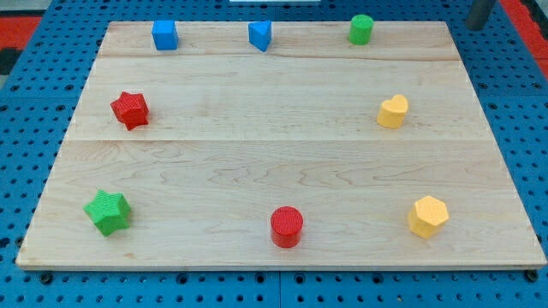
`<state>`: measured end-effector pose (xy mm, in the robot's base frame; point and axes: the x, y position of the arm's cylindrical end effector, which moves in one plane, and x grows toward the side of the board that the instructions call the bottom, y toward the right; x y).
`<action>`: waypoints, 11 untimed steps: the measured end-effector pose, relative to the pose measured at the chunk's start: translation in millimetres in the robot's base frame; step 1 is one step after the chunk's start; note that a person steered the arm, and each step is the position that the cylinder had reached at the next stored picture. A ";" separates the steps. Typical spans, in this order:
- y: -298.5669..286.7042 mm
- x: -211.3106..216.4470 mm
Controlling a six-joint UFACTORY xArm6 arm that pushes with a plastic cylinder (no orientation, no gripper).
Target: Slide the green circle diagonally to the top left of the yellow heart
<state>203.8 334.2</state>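
My tip [476, 26] has no pincer and holds nothing; it sits off the board's [282, 154] top-right corner, touching no block. Green circle [360, 29] at the top edge, above-left of the yellow heart [393, 111], bare wood between.

The red cylinder [287, 227] serves as landmark on the wooden bench [257, 154]. The green star [108, 211] lies far to its left, the yellow hexagon [428, 216] to its right. Up-left sits the red star [130, 109]; farther up, the blue cube [164, 35] and blue triangle [260, 36].
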 end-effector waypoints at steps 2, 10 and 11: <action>-0.7 -0.4; -255.7 39.6; -329.2 33.6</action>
<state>237.4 5.0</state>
